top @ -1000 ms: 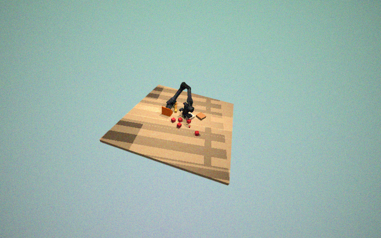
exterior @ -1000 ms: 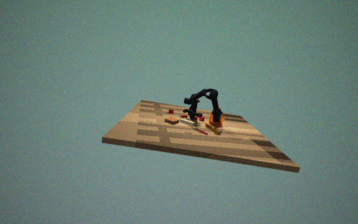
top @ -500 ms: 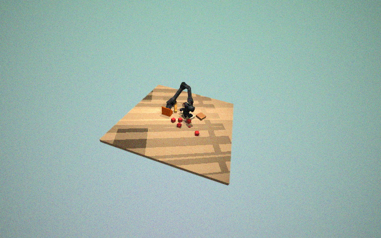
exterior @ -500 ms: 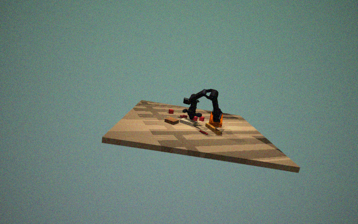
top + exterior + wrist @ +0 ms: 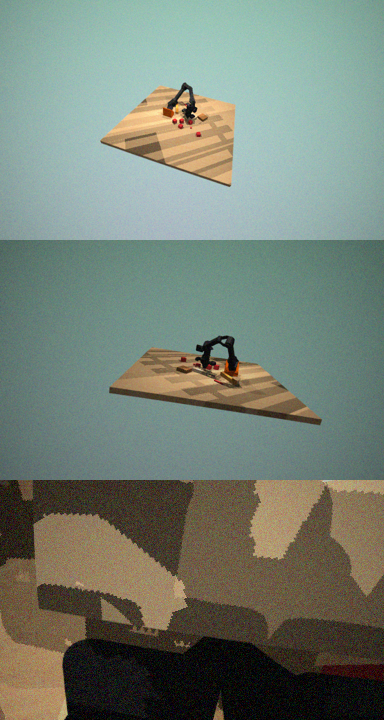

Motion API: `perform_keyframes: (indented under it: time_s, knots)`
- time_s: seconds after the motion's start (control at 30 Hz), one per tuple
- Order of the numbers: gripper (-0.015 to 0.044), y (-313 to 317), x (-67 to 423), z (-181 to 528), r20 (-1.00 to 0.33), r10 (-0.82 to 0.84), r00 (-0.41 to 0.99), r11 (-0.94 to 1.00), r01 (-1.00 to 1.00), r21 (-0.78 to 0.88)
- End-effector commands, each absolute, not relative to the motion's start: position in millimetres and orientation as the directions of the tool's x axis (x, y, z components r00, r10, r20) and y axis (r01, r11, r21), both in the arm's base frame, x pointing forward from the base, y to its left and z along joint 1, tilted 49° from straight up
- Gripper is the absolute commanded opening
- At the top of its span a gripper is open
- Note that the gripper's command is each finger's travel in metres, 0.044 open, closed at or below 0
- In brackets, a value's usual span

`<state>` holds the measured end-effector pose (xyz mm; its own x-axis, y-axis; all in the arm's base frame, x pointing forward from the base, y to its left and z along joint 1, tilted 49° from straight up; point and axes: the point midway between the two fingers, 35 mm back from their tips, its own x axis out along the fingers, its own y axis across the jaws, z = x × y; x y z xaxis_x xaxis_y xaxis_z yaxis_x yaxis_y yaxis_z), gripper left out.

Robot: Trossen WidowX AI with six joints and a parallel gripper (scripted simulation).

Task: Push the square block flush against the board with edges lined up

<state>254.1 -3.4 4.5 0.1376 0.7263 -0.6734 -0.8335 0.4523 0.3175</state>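
The brown square block [image 5: 202, 117] [image 5: 184, 369] lies flat beside my gripper. A pale grey board [image 5: 200, 370] lies just right of the block in the exterior view; whether they touch or have even edges cannot be told. My gripper hides most of the board in the top view. In the wrist view, a broad shadowed surface with a straight lower edge, apparently the board [image 5: 95, 550], lies beyond the fingers. My gripper [image 5: 189, 117] [image 5: 205, 367] [image 5: 221, 637] is shut and empty, pointing down low at the board's far side in the exterior view. Contact is unclear.
Several red cubes [image 5: 180, 126] [image 5: 183, 359] lie around the gripper, one close by its tips [image 5: 190, 122]. A yellow bar [image 5: 177, 108] [image 5: 229, 378] and a red stick [image 5: 218, 381] lie near the orange base plate [image 5: 168, 112] [image 5: 235, 365].
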Motion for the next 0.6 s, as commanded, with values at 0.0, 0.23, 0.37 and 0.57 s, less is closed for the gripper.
perform_keyframes:
  time_s: [0.0,0.23,0.37,0.57]
  knots:
    - [0.0,-0.4,256.4,7.3,-0.669,0.731,0.138,0.451,-0.833,0.321]
    - [0.0,1.6,259.0,10.2,-0.669,0.73,0.139,0.451,-0.833,0.321]
    - [0.0,2.7,260.5,11.8,-0.669,0.73,0.139,0.452,-0.833,0.32]
    - [0.0,4.5,262.7,14.3,-0.669,0.73,0.139,0.452,-0.833,0.32]
